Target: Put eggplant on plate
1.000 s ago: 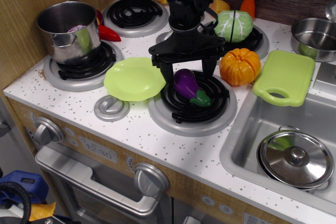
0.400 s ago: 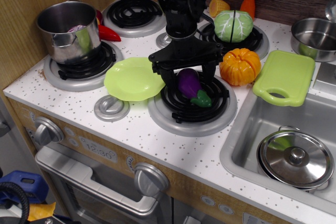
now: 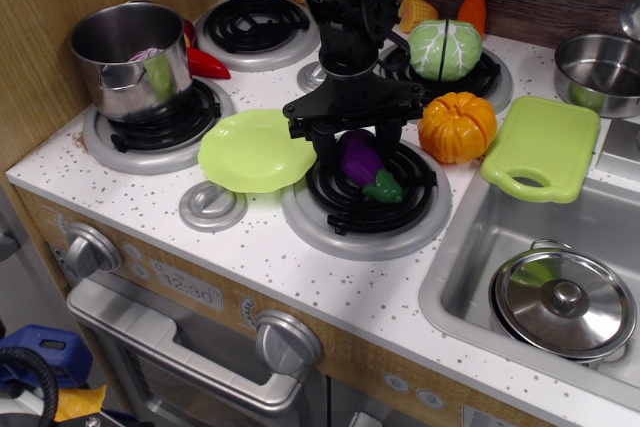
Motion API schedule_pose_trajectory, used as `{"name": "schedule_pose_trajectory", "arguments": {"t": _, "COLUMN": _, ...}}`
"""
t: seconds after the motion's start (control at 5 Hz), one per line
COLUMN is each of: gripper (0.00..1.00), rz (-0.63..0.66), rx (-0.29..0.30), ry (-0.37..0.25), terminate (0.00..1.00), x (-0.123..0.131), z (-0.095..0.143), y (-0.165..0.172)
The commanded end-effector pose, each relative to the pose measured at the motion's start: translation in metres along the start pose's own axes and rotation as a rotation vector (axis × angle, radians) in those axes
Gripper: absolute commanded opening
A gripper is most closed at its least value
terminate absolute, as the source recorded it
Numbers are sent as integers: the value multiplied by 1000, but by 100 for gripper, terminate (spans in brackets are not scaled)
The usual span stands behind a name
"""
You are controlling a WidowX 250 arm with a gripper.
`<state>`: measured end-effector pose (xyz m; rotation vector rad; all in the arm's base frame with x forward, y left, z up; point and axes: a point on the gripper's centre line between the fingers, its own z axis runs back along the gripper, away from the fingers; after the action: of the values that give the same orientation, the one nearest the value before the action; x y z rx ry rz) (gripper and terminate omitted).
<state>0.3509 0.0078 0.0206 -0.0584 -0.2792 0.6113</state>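
The small glossy purple toy eggplant [image 3: 362,161] with a dark green stem cap lies on the black coil burner [image 3: 368,194] near the front edge of the speckled white counter [image 3: 300,272], stem end toward the front. The black gripper [image 3: 352,147] stands straight over it with its two fingers [image 3: 322,152] spread on either side of the purple body; whether the pads touch the toy cannot be told. Just left of that burner sits the round lime-green plastic plate [image 3: 256,150] with a wavy rim, and nothing lies in it. At the left edge a shiny steel pot [image 3: 129,57] rests on another burner, with something purple and green inside. A ribbed orange toy pumpkin [image 3: 457,127] sits just right of the gripper, beside a green rectangular cutting board [image 3: 542,146] with a handle slot. In the sink basin [image 3: 470,247] at the front right corner lies a steel pot with its lid [image 3: 565,300] on. A steel bowl [image 3: 597,69] stands at the back right edge.
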Motion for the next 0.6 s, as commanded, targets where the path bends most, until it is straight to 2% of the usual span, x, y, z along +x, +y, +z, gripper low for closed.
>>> {"name": "schedule_pose_trajectory", "arguments": {"t": 0.0, "gripper": 100, "rz": -4, "rx": 26, "ry": 12, "terminate": 0, "x": 4, "z": 18, "y": -9}}
{"name": "schedule_pose_trajectory", "arguments": {"t": 0.2, "gripper": 100, "rz": -8, "rx": 94, "ry": 50, "terminate": 0, "x": 10, "z": 45, "y": -12}}
{"name": "schedule_pose_trajectory", "arguments": {"t": 0.4, "gripper": 100, "rz": -28, "rx": 152, "ry": 45, "terminate": 0, "x": 16, "z": 65, "y": -2}}
